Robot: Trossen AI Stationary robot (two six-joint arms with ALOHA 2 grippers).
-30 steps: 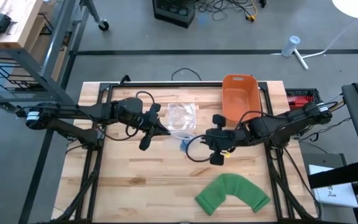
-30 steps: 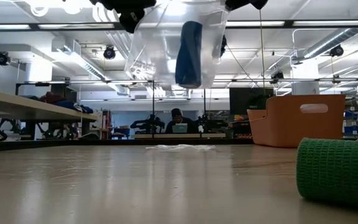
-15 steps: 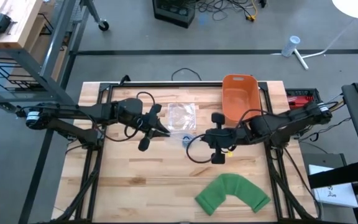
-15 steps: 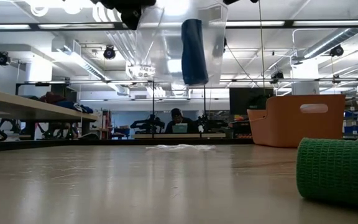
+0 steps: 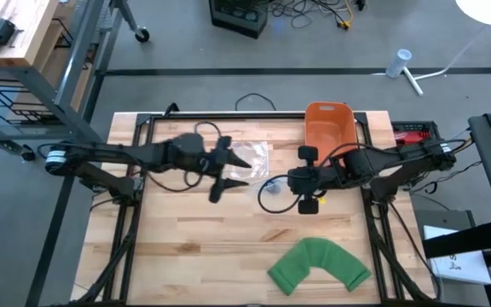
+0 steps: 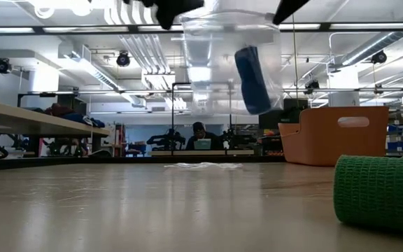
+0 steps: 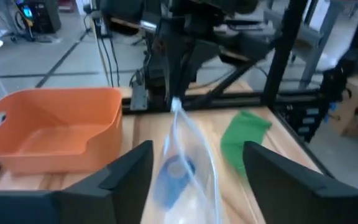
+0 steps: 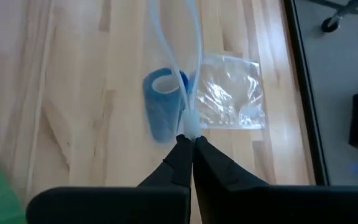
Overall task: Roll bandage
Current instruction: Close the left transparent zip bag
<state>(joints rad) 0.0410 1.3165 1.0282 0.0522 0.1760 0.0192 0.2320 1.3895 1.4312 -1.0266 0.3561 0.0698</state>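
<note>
While the high view is showing both arms above the table beside the orange bin (image 5: 327,135), the left gripper (image 5: 228,170) is spreading its fingers wide and is no longer holding anything, and the right gripper (image 5: 301,181), just in front of the bin, is staying pinched on the clear plastic bag (image 5: 273,183). Compared with a second ago, the left arm is reaching further toward the bin, and the bag is hanging from one side only. In the low view, the bag (image 6: 231,66) is swinging high in the air toward the bin (image 6: 334,134), and the blue bandage roll (image 6: 252,80) inside it is now lower and tilted, where earlier it was upright. In the left wrist view, the two fingers (image 7: 129,171) are standing well apart with the bag (image 7: 188,168) free between them. In the right wrist view, the fingertips (image 8: 190,149) are closed on the bag's edge (image 8: 190,127), with the roll (image 8: 163,112) just beyond. I judge the roll is still not out, so the rolling is not yet beginning; the green bandage (image 5: 320,264) is lying well away from the bin.
</note>
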